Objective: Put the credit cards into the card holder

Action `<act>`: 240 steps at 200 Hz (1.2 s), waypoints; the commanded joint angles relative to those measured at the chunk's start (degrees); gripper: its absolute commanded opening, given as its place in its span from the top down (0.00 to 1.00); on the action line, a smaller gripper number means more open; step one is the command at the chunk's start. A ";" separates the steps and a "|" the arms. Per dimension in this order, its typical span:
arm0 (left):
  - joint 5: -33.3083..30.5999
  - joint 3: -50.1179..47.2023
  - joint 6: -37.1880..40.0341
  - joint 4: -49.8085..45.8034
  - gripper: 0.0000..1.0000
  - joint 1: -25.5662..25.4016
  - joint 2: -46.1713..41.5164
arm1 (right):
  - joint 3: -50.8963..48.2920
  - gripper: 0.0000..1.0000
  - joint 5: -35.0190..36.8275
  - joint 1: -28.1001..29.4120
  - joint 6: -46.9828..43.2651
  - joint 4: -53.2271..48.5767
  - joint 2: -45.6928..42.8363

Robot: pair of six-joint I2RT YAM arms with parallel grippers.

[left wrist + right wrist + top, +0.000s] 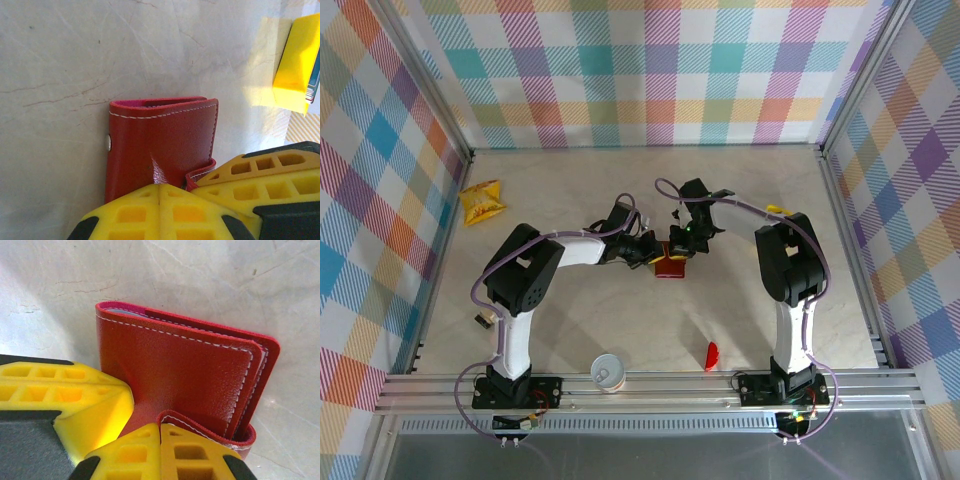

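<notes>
The card holder (669,266) is a dark-red folded wallet lying at the table's centre, between the two arms. In the left wrist view, my left gripper (159,186) is shut, its tips pinching a small crease in the card holder's (160,145) cover. My right gripper (160,426) is shut on the clasp tab, which curls up from the card holder's (185,370) near corner. From above, the left gripper (645,250) and right gripper (682,245) meet over the holder. A yellow packet with a barcode lies apart from it, by the right arm (778,209).
A crinkled yellow snack packet (482,201) lies at the far left. A small bright-red curved piece (711,355) and a white cup (608,371) sit near the front edge. A small dark object (483,320) lies by the left arm. Checked walls enclose the table.
</notes>
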 commanded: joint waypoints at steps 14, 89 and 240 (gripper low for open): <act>0.45 -1.77 -0.68 0.78 1.00 -0.61 2.38 | -3.32 1.00 9.48 0.07 0.82 -0.31 7.52; 0.60 -1.99 -1.15 1.90 1.00 -0.61 3.01 | -5.45 1.00 13.15 -1.29 1.75 1.34 7.93; 0.61 -1.33 -0.90 0.96 1.00 -0.52 2.78 | -5.65 1.00 11.01 0.92 4.04 3.02 3.98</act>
